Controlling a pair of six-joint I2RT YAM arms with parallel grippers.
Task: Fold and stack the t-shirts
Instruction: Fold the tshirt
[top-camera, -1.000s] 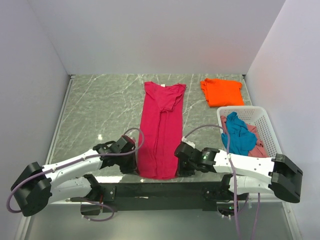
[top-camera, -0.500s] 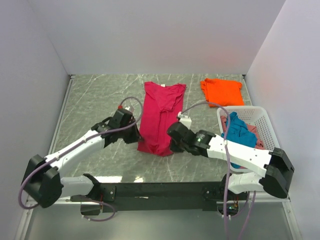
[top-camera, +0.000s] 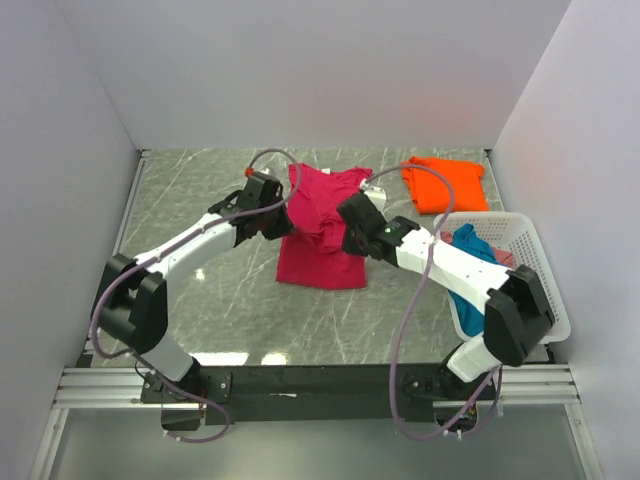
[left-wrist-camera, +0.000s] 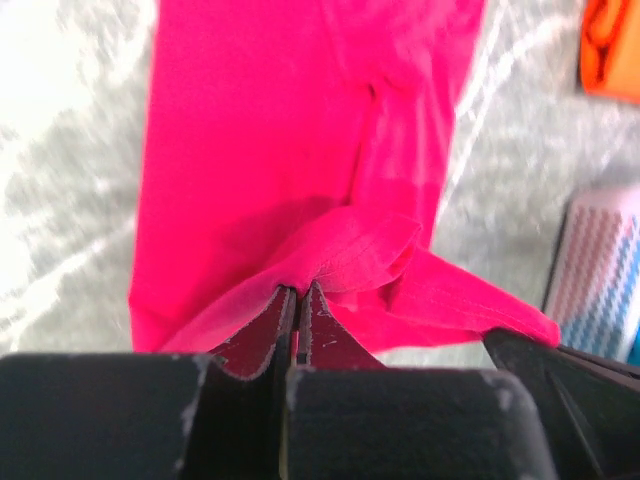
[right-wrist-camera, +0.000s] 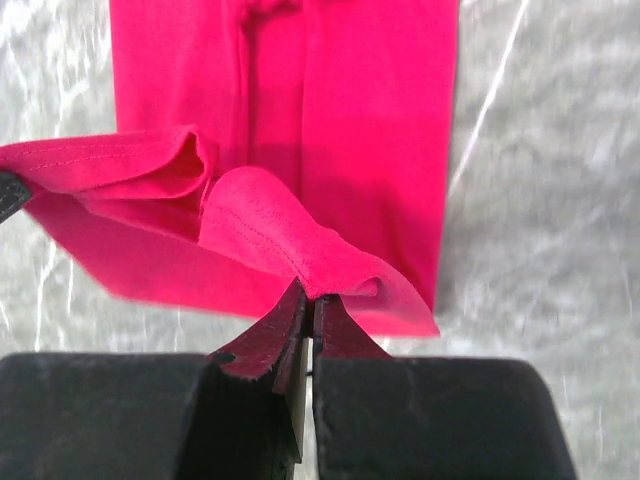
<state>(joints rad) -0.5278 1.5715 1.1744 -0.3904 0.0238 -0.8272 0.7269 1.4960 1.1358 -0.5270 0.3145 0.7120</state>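
**A:** Status on the fold?

**B:** Both tools have carried the near hem of the crimson t-shirt (top-camera: 320, 262) away from the arm bases and up over its body. A second ago it lay full length. Now it's doubled and much shorter, with the fold line behind the tools.

**A:** Grip?

**B:** Left tool (left-wrist-camera: 297, 292) is pinched tight on one hem corner, right tool (right-wrist-camera: 306, 290) on the other. Jaws are narrow with cloth between them. The hem sags between the two tools, still lifted.

**A:** So the lengthwise fold is close?

**B:** I'd say so. The hem has to land near the collar, just ahead of the tools, before they let go.

**A:** Room?

**B:** Bare worktop (top-camera: 190, 190) left of the left tool, plenty. It's tighter right of the right tool: the orange t-shirt (top-camera: 445, 185) is ahead-right, and the white basket (top-camera: 505, 222) with the teal t-shirt (top-camera: 468, 243) is right-behind. The back wall sits close beyond the collar.
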